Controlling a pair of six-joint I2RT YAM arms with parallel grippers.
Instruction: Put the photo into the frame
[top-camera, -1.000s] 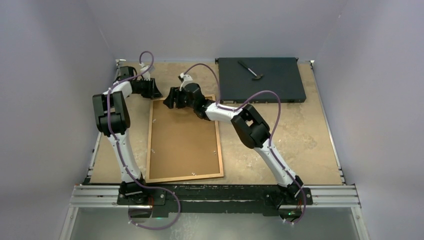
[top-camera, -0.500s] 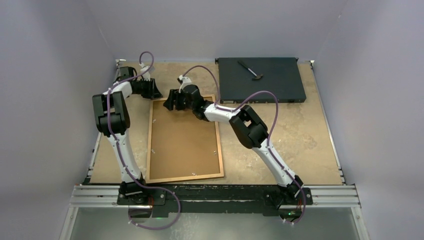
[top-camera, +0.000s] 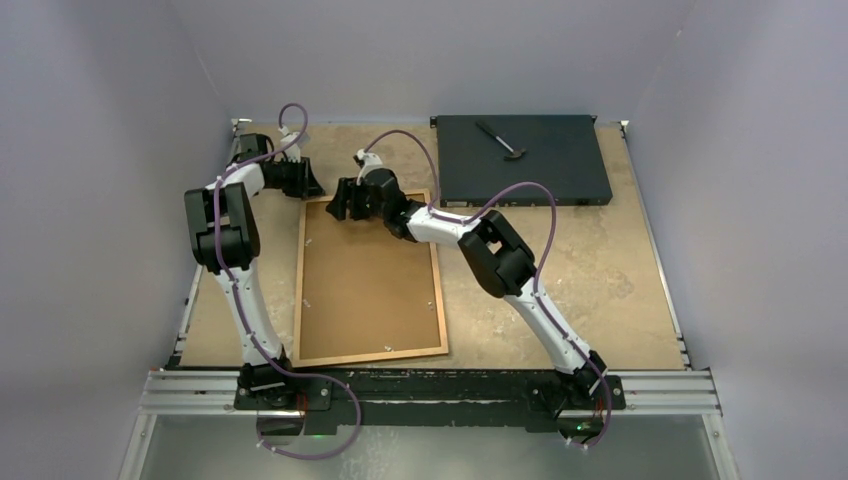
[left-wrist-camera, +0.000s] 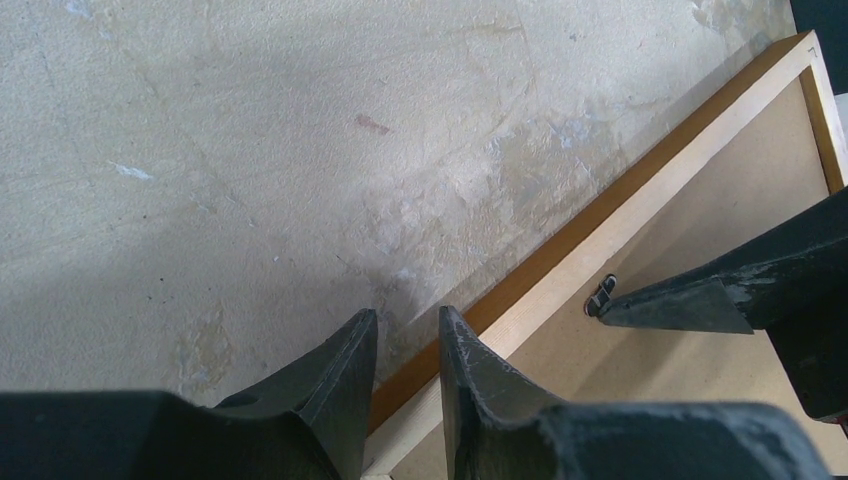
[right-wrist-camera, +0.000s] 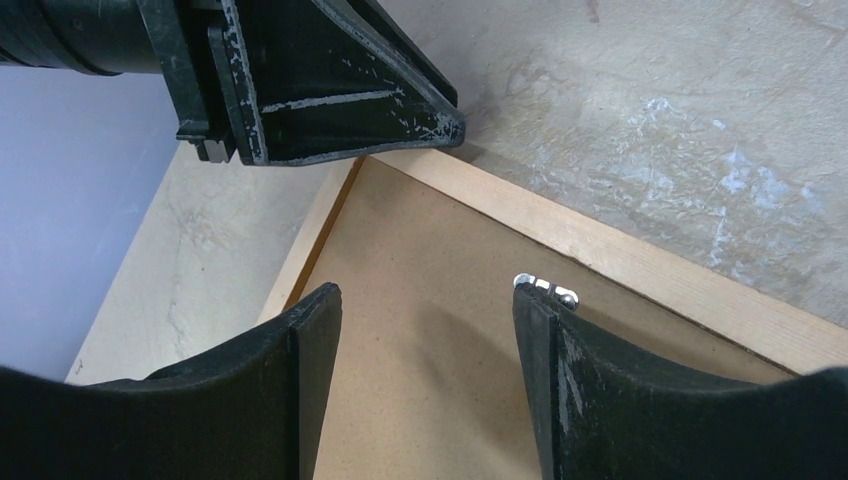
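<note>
Both jaws hover over one corner of the frame (right-wrist-camera: 640, 265).

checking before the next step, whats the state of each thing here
frame: lying flat, back side up
backing board: seated inside the frame
photo: not visible in any view
left pincer: jaws slightly apart, nothing between the tips, at the frame's far left corner
right pincer: open, empty, over the backing board near its far edge
black box: lying flat, small tool resting on top
</note>
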